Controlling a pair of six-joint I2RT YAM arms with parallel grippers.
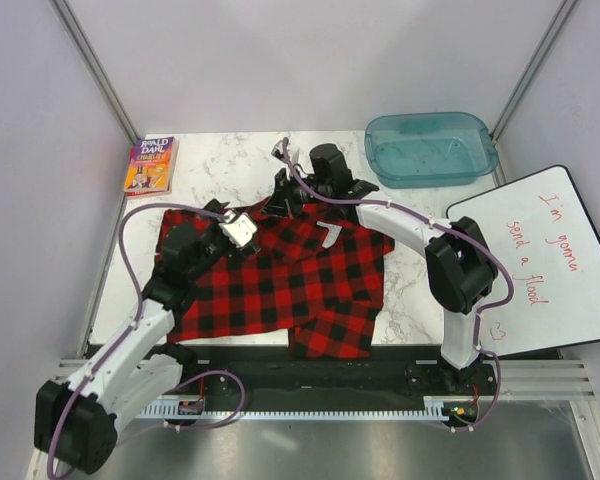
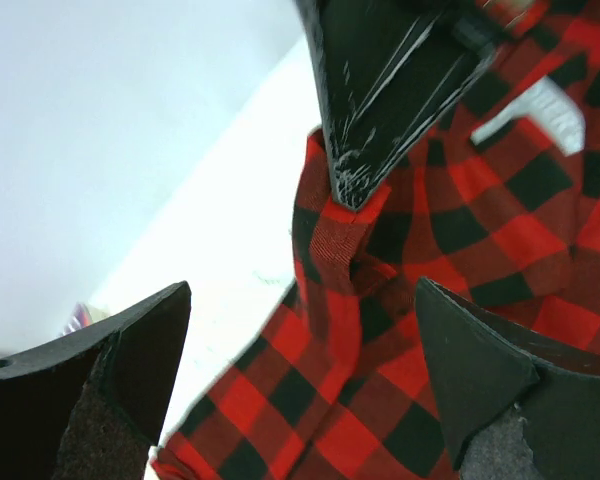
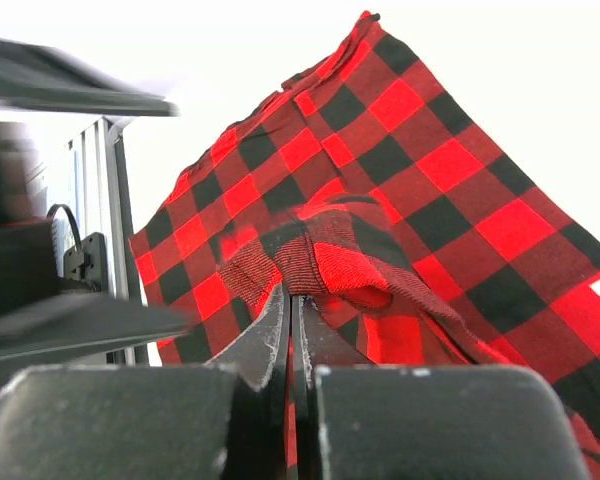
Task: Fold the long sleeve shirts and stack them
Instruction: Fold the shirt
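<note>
One long sleeve shirt (image 1: pixel 280 285), red-and-black check with white lettering (image 1: pixel 327 234), lies spread across the marble table. My right gripper (image 1: pixel 281 203) is shut on a ribbed hem of the shirt (image 3: pixel 340 250) at its far edge and lifts it into a peak; its jaws (image 3: pixel 293 300) are pressed together on the fabric. My left gripper (image 1: pixel 258 220) is open just left of that spot. Its fingers (image 2: pixel 130 370) straddle a raised fold of the shirt (image 2: pixel 360 330) without touching it. The right gripper's fingers (image 2: pixel 380 90) show above that fold in the left wrist view.
A paperback book (image 1: pixel 151 165) lies at the far left corner. A teal plastic bin (image 1: pixel 430 148) stands at the far right. A whiteboard (image 1: pixel 550 260) with red writing leans at the right edge. A metal rail (image 1: pixel 310 385) runs along the near edge.
</note>
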